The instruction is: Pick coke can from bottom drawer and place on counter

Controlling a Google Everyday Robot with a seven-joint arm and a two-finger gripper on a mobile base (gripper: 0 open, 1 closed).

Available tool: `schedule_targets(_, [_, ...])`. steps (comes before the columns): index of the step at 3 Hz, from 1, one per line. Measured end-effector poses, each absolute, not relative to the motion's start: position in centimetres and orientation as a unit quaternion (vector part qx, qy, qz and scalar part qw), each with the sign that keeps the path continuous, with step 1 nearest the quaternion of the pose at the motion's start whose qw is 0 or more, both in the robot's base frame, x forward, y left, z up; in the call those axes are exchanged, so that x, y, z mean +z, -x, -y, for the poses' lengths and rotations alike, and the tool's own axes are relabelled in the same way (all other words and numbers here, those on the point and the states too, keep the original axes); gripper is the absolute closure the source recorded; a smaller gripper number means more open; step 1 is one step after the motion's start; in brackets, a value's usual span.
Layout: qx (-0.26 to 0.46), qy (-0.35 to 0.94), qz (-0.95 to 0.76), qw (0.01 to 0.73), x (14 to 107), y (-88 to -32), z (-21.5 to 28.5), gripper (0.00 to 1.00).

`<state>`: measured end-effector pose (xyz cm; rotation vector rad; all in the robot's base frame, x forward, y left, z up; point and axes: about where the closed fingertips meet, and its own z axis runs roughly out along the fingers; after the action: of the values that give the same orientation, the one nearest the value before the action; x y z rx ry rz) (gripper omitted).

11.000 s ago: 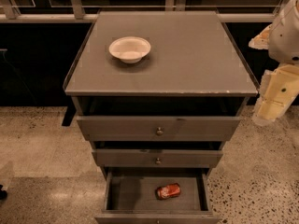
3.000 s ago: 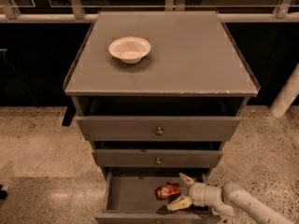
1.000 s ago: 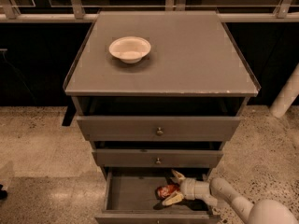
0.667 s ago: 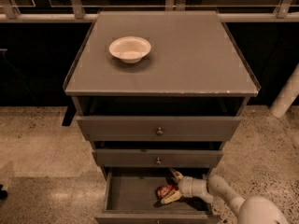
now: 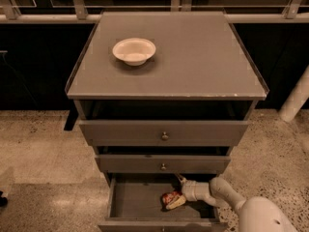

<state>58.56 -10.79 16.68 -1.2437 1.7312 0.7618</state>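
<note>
Robot lab: gripper in bottom drawer

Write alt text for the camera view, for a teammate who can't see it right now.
The gripper reaches from the right into the open bottom drawer, right at the red coke can inside it. On the counter above, a white bowl sits near the back left.

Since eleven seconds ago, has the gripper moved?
Yes. The gripper went from right of the counter down into the bottom drawer, by the coke can.
</note>
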Motion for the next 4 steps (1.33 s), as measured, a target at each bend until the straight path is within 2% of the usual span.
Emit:
schedule_targets(3, [0.254,0.527,-0.717,0.379,13.5,-57.7,13.3,0.00])
schedule_targets(4, [0.254,0.527,-0.717,0.379,13.4,-57.7,13.3,0.19])
